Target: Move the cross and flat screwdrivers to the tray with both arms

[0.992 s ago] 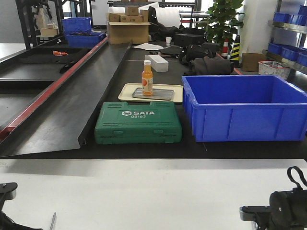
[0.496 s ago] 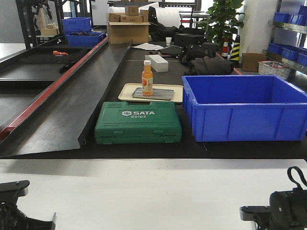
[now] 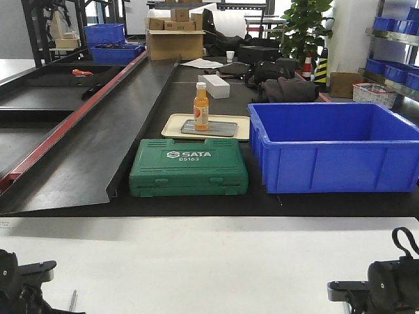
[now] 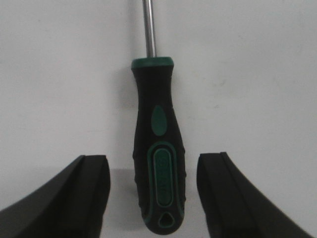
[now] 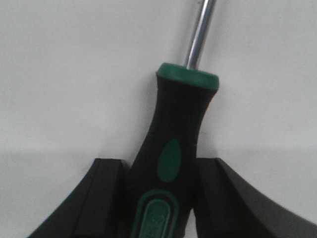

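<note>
In the left wrist view a screwdriver (image 4: 158, 124) with a black and green handle lies on the white table, silver shaft pointing away. My left gripper (image 4: 154, 158) is open, its fingers (image 4: 91, 183) standing either side of the handle with gaps. My right gripper (image 5: 161, 166) is shut on the handle of the other screwdriver (image 5: 181, 99), both fingers pressed against it. Which one is cross I cannot tell. A grey metal tray (image 3: 222, 129) lies far ahead on a cream tray. Both arms show only at the front view's bottom corners.
An orange bottle (image 3: 201, 106) stands on the grey tray. A green SATA case (image 3: 188, 167) and a big blue crate (image 3: 334, 147) sit on the black mat beyond the white table (image 3: 209, 261). A slanted black ramp (image 3: 91, 144) runs along the left.
The left arm has shifted right along the bottom-left corner of the front view, and a shaft tip shows beside it again. The right arm has not moved.
</note>
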